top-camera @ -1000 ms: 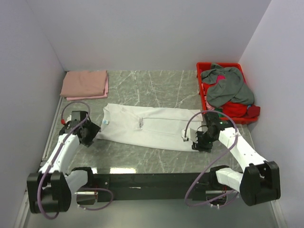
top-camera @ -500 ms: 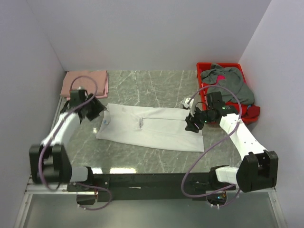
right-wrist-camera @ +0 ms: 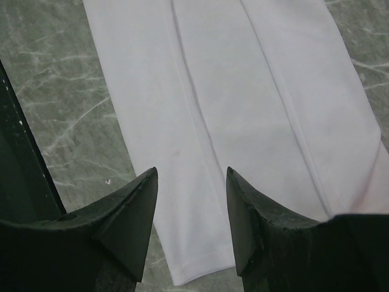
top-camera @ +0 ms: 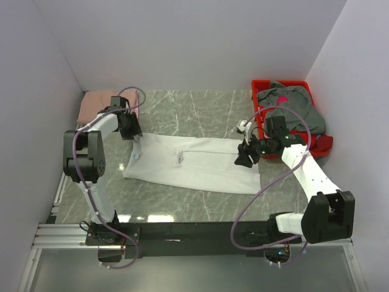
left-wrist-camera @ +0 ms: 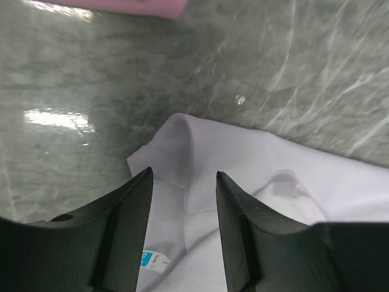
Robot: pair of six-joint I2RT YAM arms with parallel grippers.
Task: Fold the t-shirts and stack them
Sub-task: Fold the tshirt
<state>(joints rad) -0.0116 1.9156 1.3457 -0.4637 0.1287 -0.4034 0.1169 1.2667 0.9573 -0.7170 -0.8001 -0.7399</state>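
Left fingers (left-wrist-camera: 121,219) hover above the collar end of the white t-shirt (top-camera: 194,163), right fingers (right-wrist-camera: 124,213) above its other end, both spread open.

The right pincer (right-wrist-camera: 191,172) holds its two dark fingers apart with nothing between them, above the white t-shirt (right-wrist-camera: 243,103). The shirt lies flat in long folds on the grey marbled desk (right-wrist-camera: 55,91). Whether the tips touch the cloth is unclear.
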